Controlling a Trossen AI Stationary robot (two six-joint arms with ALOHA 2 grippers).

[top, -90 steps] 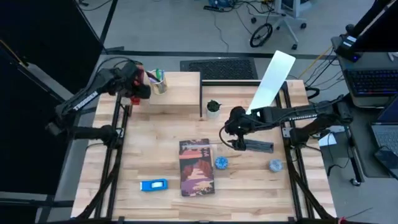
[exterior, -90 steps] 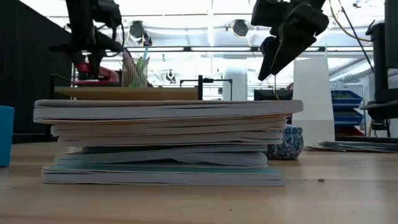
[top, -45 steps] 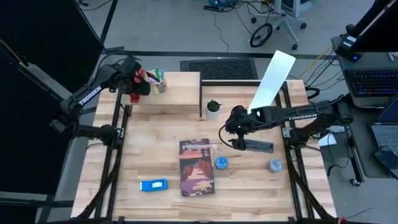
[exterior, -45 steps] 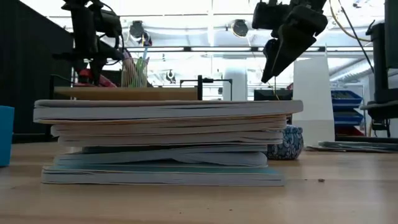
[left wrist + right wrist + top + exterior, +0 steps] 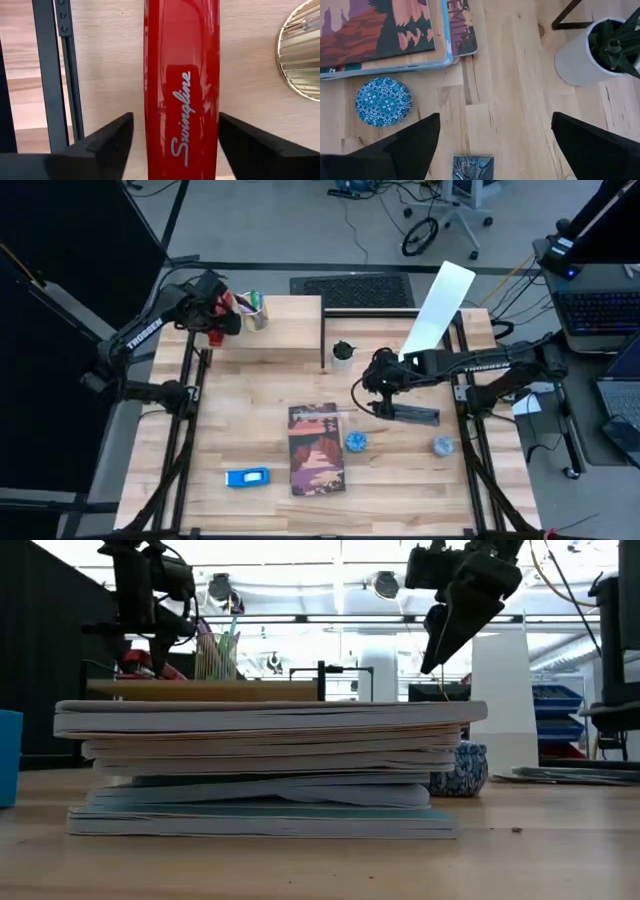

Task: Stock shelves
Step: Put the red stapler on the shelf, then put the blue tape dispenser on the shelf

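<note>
From above, the left tool (image 5: pixel 213 315) sits over the left end of the low wood shelf (image 5: pixel 290 328) at the back of the bench (image 5: pixel 390 470), above a red stapler (image 5: pixel 216 336) and just beside a gold pencil cup (image 5: pixel 256 314). The right tool (image 5: pixel 378 386) hangs mid-bench, near a small potted plant (image 5: pixel 343 352) and a dark flat object (image 5: pixel 414 413). A stack of books (image 5: pixel 317 447), a blue patterned round piece (image 5: pixel 356 442), a second round piece (image 5: pixel 443 445) and a blue box (image 5: pixel 246 477) lie nearer the front. A white panel (image 5: pixel 437 308) leans at the back right.

At bench height, the book stack (image 5: pixel 265 765) fills the foreground; both arms hang above the shelf (image 5: pixel 210 690) line.

The left wrist view shows 2 dark fingers (image 5: pixel 100 147) spread wide on either side of the stapler (image 5: pixel 181 85), not touching it.

The right wrist view shows its fingers (image 5: pixel 395 150) wide apart, holding nothing, over bare wood.
</note>
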